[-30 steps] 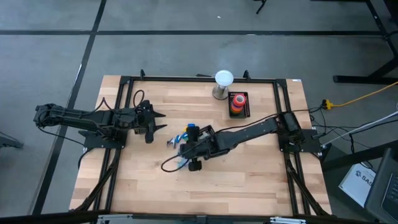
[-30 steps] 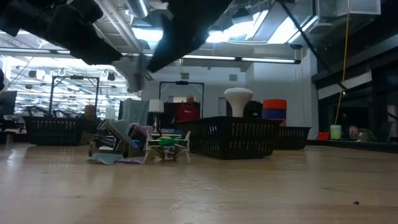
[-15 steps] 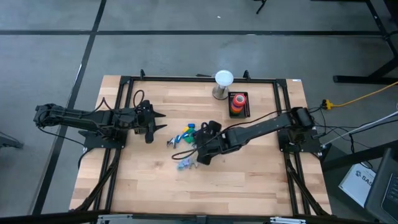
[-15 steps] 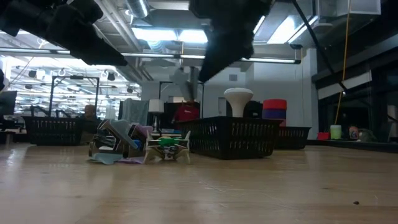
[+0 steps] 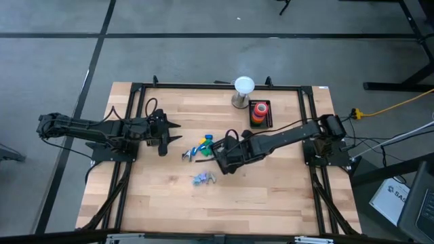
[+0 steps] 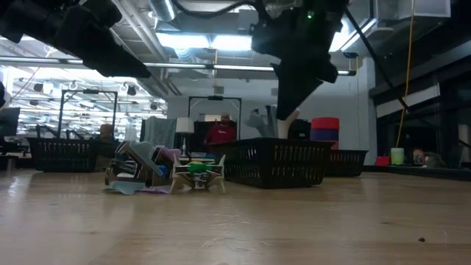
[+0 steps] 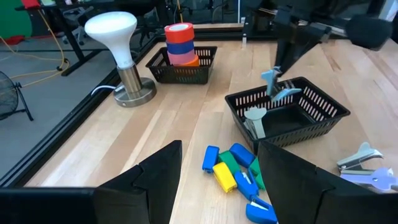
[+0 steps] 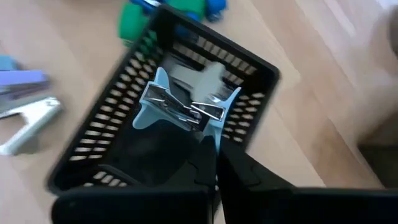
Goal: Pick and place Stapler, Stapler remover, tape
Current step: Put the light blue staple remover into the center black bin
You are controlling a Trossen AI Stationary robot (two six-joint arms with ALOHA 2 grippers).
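My right gripper [image 5: 221,157] hovers over a black mesh basket [image 8: 93,158] in the middle of the table, shut on a light-blue staple remover [image 8: 180,109]. A pale staple remover [image 7: 255,119] lies inside the basket. A silver stapler [image 8: 31,121] and a purple piece [image 5: 202,178] lie on the wood near the basket. The tape rolls [image 5: 259,110], red, orange and others, are stacked in a small black tray at the far side. My left gripper [image 7: 219,186] waits open at the table's left, with nothing between its fingers. My right gripper pinches one blue wing of the staple remover [image 8: 210,127] between its two fingertips. The fingers slant down at it from above. The remover is lifted clear and sits over the basket's opening with its metal jaws spread sideways.
Small blue, green and yellow blocks [image 7: 236,174] lie in a heap beside the basket, toward my left gripper. A white mushroom-shaped lamp [image 5: 243,86] stands at the far edge next to the tape tray. People show in the room behind the table in the low view.
My right gripper, shut on the staple remover, has carried it from the pile near the table's middle toward the right and far side, until it is over the basket. Its wrist has rolled and tipped more steeply downward. The stapler pieces stayed on the wood.
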